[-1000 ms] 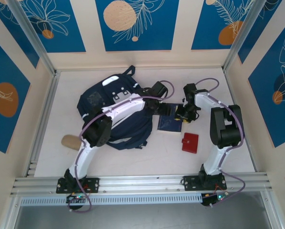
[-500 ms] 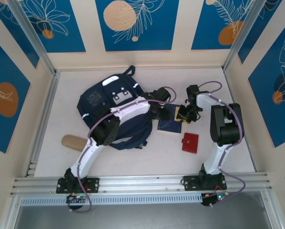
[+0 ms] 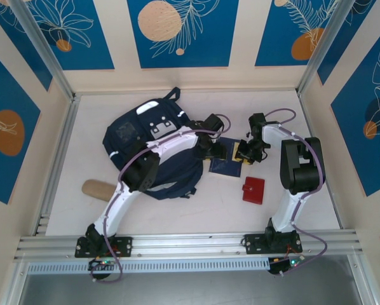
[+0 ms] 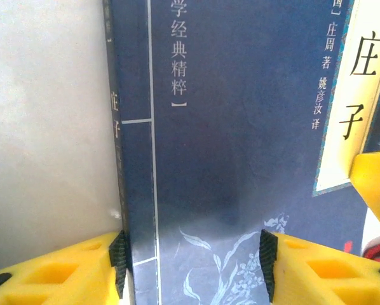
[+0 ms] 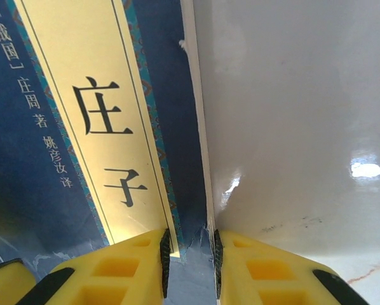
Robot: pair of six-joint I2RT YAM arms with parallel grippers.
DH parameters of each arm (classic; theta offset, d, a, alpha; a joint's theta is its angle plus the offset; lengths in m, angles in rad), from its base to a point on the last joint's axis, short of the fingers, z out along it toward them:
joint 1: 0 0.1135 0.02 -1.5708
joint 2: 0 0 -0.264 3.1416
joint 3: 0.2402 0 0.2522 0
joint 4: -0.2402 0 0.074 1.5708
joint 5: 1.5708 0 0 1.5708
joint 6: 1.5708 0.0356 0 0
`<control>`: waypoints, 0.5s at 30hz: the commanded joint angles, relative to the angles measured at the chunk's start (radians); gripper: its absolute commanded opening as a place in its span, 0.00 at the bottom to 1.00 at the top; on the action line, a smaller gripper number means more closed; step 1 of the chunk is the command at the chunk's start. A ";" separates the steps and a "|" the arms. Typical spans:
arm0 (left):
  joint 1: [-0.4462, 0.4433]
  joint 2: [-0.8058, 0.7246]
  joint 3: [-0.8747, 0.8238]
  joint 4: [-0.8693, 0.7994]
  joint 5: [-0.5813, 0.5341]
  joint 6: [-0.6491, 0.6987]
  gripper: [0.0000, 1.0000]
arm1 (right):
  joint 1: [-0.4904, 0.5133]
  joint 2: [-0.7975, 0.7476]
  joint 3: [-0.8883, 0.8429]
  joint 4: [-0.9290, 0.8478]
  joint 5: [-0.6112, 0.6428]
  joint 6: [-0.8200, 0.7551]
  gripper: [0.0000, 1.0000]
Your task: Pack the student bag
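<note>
The student bag [image 3: 136,136], a dark navy backpack, lies at the table's left middle with my left arm stretched across it. Just right of it a flat navy booklet [image 3: 227,166] with a gold label lies on the table. My left gripper [image 3: 219,150] is over the booklet's left side. In the left wrist view the booklet [image 4: 228,127] fills the space between the left gripper's [image 4: 193,264] open jaws, one pad at the spine, the other over the cover. My right gripper [image 3: 244,154] is at the booklet's right edge. In the right wrist view the right gripper [image 5: 189,264] is shut on the booklet's [image 5: 50,178] frayed edge.
A red wallet [image 3: 253,189] lies on the table in front of the booklet, near the right arm. A tan oblong object [image 3: 96,188] sits at the front left beside the left arm. Walls close in the table at the back and both sides.
My left gripper has shifted slightly left and forward over the booklet's left side. The right gripper's jaws have narrowed onto the booklet's right edge.
</note>
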 commanded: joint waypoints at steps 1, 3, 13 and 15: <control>-0.001 0.000 0.020 0.060 0.237 -0.039 0.54 | 0.015 0.032 -0.017 -0.019 -0.083 -0.002 0.26; 0.007 -0.035 0.015 0.094 0.289 -0.048 0.52 | 0.014 0.030 -0.018 -0.017 -0.084 0.000 0.26; 0.028 -0.125 -0.072 0.159 0.388 -0.060 0.39 | 0.010 0.022 -0.022 -0.007 -0.097 0.000 0.26; 0.029 -0.121 -0.085 0.174 0.404 -0.070 0.39 | 0.009 0.020 -0.020 -0.005 -0.100 -0.002 0.26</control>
